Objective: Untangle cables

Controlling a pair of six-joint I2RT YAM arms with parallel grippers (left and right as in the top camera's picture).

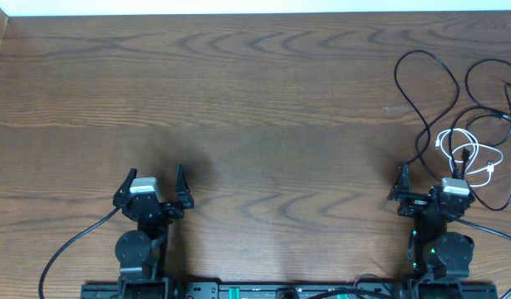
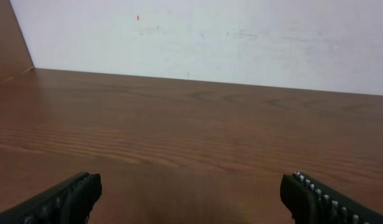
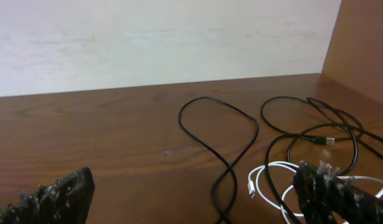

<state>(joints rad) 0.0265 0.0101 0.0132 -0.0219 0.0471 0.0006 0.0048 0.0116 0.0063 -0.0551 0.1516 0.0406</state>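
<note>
Brown counter (image 1: 255, 100): flat, matte, wavy wood grain, seen across the whole overhead view. Plain white wall (image 2: 241, 37) behind it, seen from the two wrist cameras and as a thin strip overhead.

Far left: left hand (image 1: 155, 172) near the front edge, spread wide over bare wood. One thick black arm lead (image 1: 72, 241) curving off its base to the left. From its own wrist camera, left hand (image 2: 191, 200) as two dark fingers (image 2: 63, 200) at the bottom corners, ribbed pads, toothed edge on the right one, only wood grain between them. Cables visible only overhead and from the right wrist.

Far right: right hand (image 1: 432, 170), likewise spread wide, sitting at the near edge of the cable pile. Black cables (image 1: 397, 79): thin, round, slightly glossy, in big loose loops from beside the hand out toward the back right corner. At least two large loops; exact count unreadable at the crossings. White cable (image 1: 490, 170): one, thin, shorter, coiled in a small ring just ahead of the hand and crossed by black strands.

Right wrist camera, closer: right hand (image 3: 194, 194) with ragged, bristly finger edges. One tall narrow loop of the black cables (image 3: 207, 98) mid-frame, more overlapping loops to its right. White cable (image 3: 269, 164) arcing low, passing behind the right finger; contact unclear. One small metal plug (image 3: 325, 140) on a black end.
</note>
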